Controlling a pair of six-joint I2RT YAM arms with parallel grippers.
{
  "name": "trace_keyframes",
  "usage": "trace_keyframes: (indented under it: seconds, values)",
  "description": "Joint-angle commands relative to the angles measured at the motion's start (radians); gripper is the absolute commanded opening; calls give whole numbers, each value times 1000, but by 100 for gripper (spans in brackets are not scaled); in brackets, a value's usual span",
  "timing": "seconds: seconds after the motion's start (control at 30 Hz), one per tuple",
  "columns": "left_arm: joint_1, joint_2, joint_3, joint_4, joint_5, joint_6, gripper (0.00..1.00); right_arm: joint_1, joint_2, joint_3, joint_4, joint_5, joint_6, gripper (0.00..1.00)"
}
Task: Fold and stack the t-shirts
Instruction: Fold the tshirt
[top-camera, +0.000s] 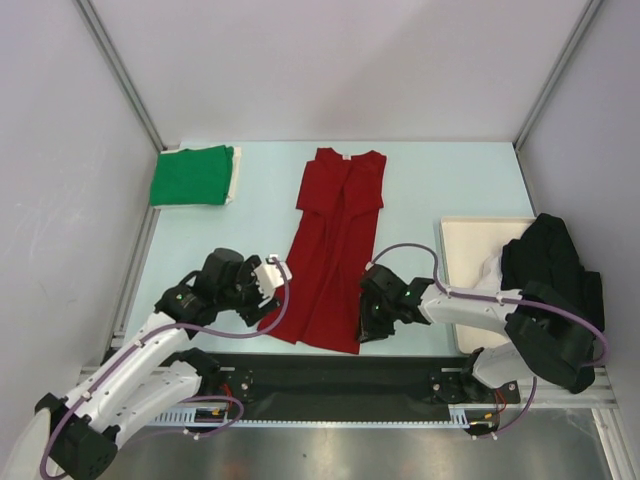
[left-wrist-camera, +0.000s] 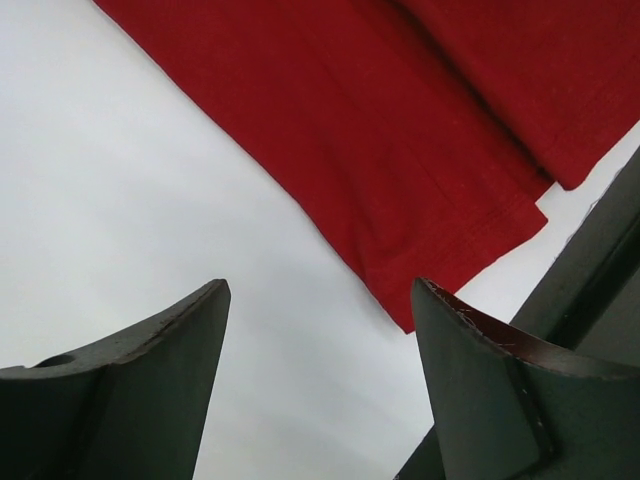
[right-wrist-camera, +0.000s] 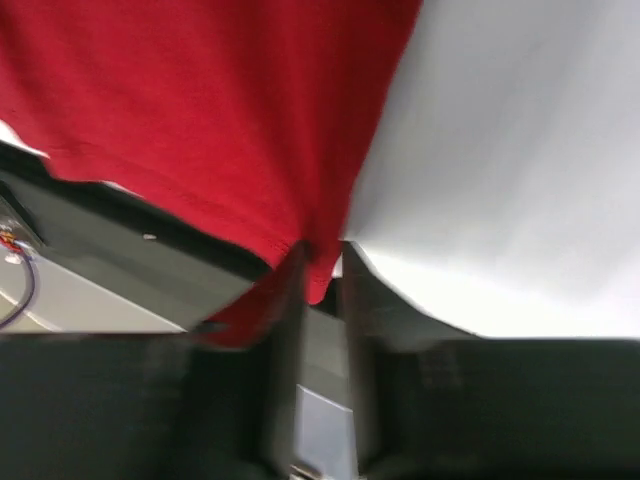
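Observation:
The deep red t-shirt (top-camera: 335, 250) lies lengthwise in the middle of the table, its sides folded in, neck label at the far end. My right gripper (top-camera: 362, 330) is shut on the shirt's near right hem corner (right-wrist-camera: 318, 272). My left gripper (top-camera: 272, 283) is open beside the near left hem; in the left wrist view the red hem corner (left-wrist-camera: 420, 290) lies just beyond my spread fingers (left-wrist-camera: 470, 370), untouched. The bright green t-shirt (top-camera: 192, 175) lies folded at the far left corner.
A flat cream board (top-camera: 470, 260) lies at the right with a black garment (top-camera: 550, 265) heaped on its right part. A black strip (top-camera: 330, 375) runs along the table's near edge. Enclosure walls stand on three sides.

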Motion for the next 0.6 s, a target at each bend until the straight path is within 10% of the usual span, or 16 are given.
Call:
trace_keyframes:
  seconds: [0.0, 0.07, 0.3, 0.57]
  values:
    - [4, 1, -34, 40, 33, 17, 79, 6, 45, -27, 89, -69, 32, 18]
    - [4, 8, -47, 52, 44, 24, 79, 5, 42, -34, 63, -58, 25, 0]
    - [-59, 94, -41, 141, 156, 95, 58, -101, -150, -169, -57, -20, 22, 0]
    - [-399, 182, -113, 284, 69, 316, 68, -196, -306, -203, -193, -35, -30, 1]
